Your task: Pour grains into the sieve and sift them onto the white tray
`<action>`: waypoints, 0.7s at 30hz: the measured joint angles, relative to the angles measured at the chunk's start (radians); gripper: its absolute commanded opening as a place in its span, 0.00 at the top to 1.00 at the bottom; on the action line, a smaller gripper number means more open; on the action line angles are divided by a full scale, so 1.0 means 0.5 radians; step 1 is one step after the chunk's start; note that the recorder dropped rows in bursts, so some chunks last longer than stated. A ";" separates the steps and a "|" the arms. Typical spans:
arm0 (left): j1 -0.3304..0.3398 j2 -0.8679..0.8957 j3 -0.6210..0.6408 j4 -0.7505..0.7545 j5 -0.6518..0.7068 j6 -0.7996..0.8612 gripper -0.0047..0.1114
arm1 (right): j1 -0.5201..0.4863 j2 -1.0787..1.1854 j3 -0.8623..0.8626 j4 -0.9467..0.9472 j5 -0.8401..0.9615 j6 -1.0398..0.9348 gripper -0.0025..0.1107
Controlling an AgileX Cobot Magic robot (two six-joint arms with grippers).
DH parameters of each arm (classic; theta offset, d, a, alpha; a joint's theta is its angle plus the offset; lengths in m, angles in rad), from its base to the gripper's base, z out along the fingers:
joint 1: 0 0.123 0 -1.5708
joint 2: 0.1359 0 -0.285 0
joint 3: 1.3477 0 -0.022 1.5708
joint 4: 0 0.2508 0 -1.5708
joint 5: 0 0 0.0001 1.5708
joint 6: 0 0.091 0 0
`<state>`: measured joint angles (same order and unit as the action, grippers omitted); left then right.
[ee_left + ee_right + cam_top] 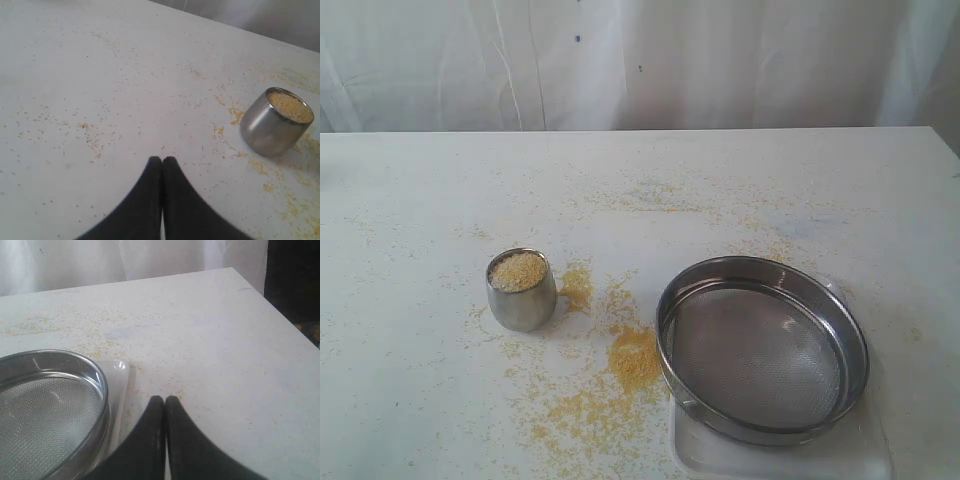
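A small shiny steel cup [521, 291] stands upright left of centre, filled to the brim with yellow-tan grains [518, 271]. The wide steel sieve [762, 346] with grey mesh rests empty on the white tray [860, 455] at the front right. Neither gripper shows in the exterior view. My left gripper [162, 160] is shut and empty above bare table, with the cup [276, 127] well off to one side. My right gripper [165, 399] is shut and empty beside the sieve [47, 410] and a tray corner [119, 372].
Spilled grains [632, 357] lie heaped and scattered on the white table [420, 200] between cup and sieve, with thinner dusting further back. A white curtain [620, 60] hangs behind the table. The table's edge [260, 295] drops to a dark area.
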<state>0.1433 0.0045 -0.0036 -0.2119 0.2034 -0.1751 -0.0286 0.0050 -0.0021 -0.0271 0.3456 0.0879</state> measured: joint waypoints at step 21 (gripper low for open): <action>0.000 0.000 0.000 0.461 -1.014 -0.005 0.96 | 0.000 0.000 0.000 0.000 0.000 0.000 0.98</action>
<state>0.1433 0.0045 -0.0036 0.0187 -0.3038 -0.1774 -0.0286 0.0050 -0.0021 -0.0271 0.3456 0.0879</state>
